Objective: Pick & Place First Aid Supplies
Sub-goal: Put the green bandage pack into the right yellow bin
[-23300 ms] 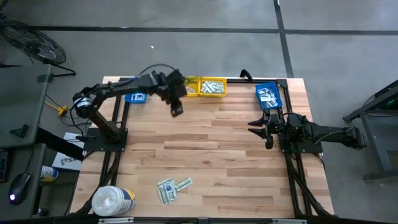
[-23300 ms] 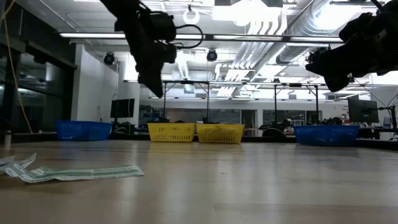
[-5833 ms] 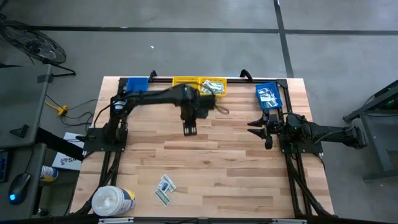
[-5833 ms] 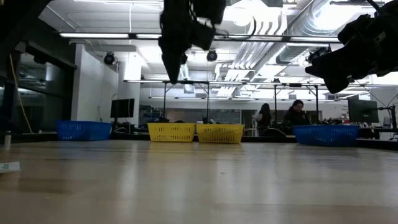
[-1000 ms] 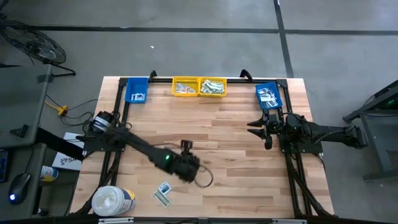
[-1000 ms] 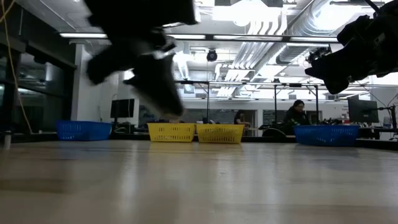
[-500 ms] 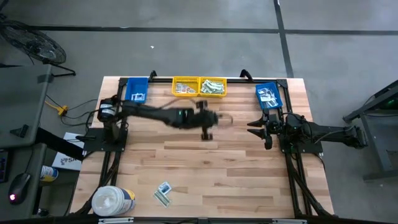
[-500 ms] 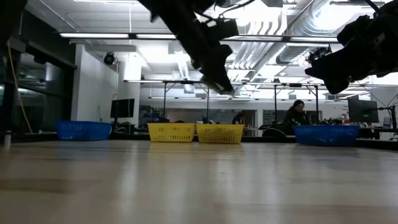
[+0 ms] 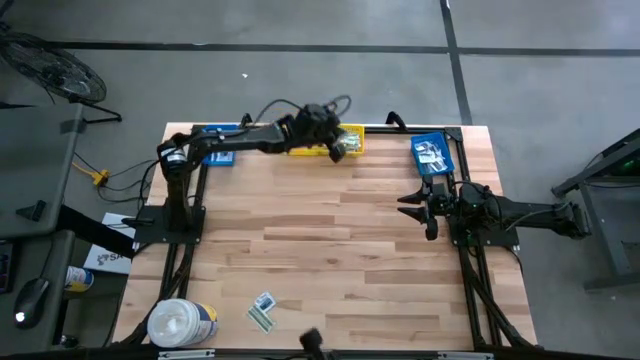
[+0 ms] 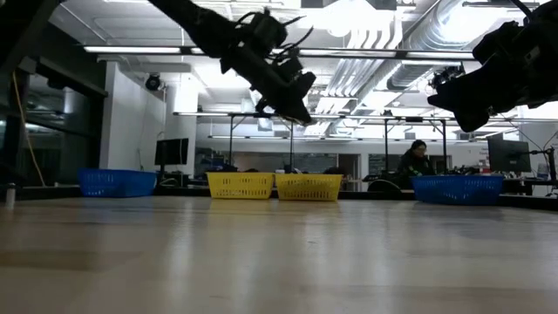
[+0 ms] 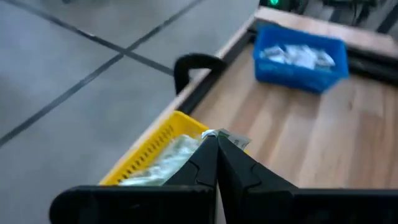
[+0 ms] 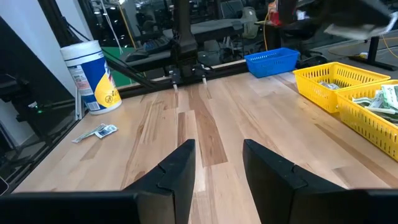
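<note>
On my overhead feed the butcher-block surface (image 9: 330, 250) carries a row of bins along its far edge: a blue bin (image 9: 219, 152) at the far-left corner, two yellow bins side by side in the middle, the left one (image 9: 297, 149) partly hidden from me, the right one (image 9: 350, 139) clearer, and another blue bin (image 9: 431, 154) toward the far-right corner. A big white round tub (image 9: 182, 323) with a blue and yellow label stands at the near-left corner. In my low feed a person (image 10: 417, 160) shows in the room well behind the bins.
</note>
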